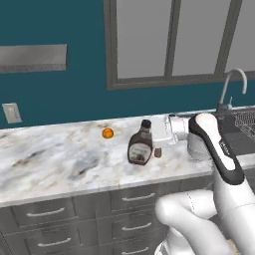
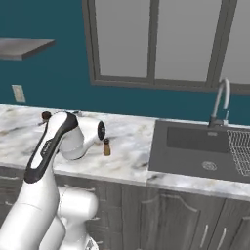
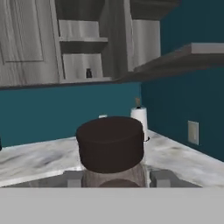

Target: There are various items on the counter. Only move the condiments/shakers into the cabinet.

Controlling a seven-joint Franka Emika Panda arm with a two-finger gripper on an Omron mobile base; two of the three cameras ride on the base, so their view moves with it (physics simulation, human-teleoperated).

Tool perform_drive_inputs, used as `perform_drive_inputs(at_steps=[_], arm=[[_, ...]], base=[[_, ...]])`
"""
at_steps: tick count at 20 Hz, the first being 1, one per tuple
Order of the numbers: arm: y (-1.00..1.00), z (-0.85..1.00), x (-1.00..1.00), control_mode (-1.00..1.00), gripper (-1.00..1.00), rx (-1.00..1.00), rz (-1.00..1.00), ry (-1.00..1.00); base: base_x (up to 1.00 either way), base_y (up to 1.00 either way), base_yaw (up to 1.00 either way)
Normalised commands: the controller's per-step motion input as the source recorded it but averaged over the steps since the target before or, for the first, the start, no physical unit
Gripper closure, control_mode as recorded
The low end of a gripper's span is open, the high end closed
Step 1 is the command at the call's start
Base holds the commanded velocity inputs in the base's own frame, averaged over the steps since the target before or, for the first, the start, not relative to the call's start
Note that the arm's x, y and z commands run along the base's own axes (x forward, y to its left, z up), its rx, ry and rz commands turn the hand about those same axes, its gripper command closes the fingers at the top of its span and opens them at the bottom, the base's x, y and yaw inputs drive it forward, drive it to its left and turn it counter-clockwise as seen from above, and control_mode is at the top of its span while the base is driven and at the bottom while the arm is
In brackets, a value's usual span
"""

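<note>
From the left, you had the tool [image 1: 155, 133] low over the bench [image 1: 55, 159], right beside the brown bottle [image 1: 140, 145]. An orange [image 1: 107, 133] sat behind it.

From the right, the wooden shaker [image 2: 106, 147] stood just past the arm.

From the hand, the tool [image 3: 114, 178] was clamped on the bottle [image 3: 111, 151] below its dark cap. It looked stiff, light and smooth, maybe slippery. An open cabinet [image 3: 83, 48] hung far off.
</note>
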Motion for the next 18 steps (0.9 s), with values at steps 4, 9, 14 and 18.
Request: perform_drive_inputs(at_steps=[4, 9, 14, 18], arm=[[0.0, 0.0, 0.0, 1.0, 1.0, 0.0, 0.0, 0.0], [0.0, 0.0, 0.0, 1.0, 1.0, 0.0, 0.0, 0.0], [0.0, 0.0, 0.0, 1.0, 1.0, 0.0, 0.0, 0.0], [0.0, 0.0, 0.0, 1.0, 1.0, 0.0, 0.0, 0.0]], base=[[-0.41, 1.0, 0.29], [-0.04, 0.8, 0.72], [0.19, 0.17, 0.78], [0.94, -0.1, 0.5]])
